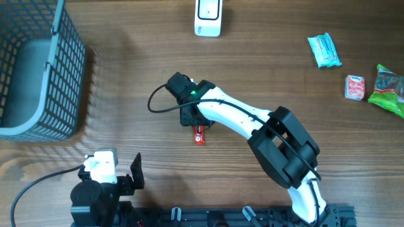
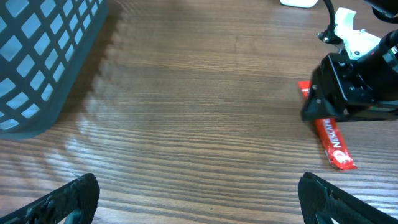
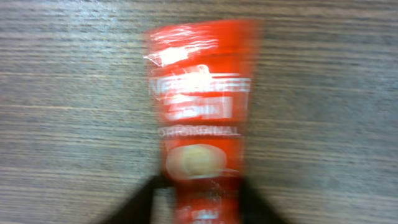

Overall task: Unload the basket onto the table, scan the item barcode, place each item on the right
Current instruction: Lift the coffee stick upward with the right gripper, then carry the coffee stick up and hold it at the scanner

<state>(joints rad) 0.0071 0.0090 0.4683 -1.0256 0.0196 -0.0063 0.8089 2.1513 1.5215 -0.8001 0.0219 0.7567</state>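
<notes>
A slim red sachet point(image 1: 199, 135) with white lettering lies flat on the wooden table, near the middle. My right gripper point(image 1: 196, 124) is down over its far end. In the right wrist view the sachet point(image 3: 202, 112) runs between the two dark fingers of my right gripper point(image 3: 202, 202), which press against its sides; that view is blurred. From the left wrist view the sachet point(image 2: 333, 140) sticks out from under the right gripper point(image 2: 322, 115). My left gripper point(image 2: 199, 199) stands wide open over bare wood near the front edge, left gripper point(image 1: 117, 166) holding nothing. No barcode shows.
A white scanner point(image 1: 208, 17) sits at the table's far edge. A grey mesh basket point(image 1: 63, 69) stands at the far left, basket point(image 2: 37, 68). At the right lie a teal packet point(image 1: 324, 50), a small red-and-white packet point(image 1: 355, 87) and a green packet point(image 1: 388, 91).
</notes>
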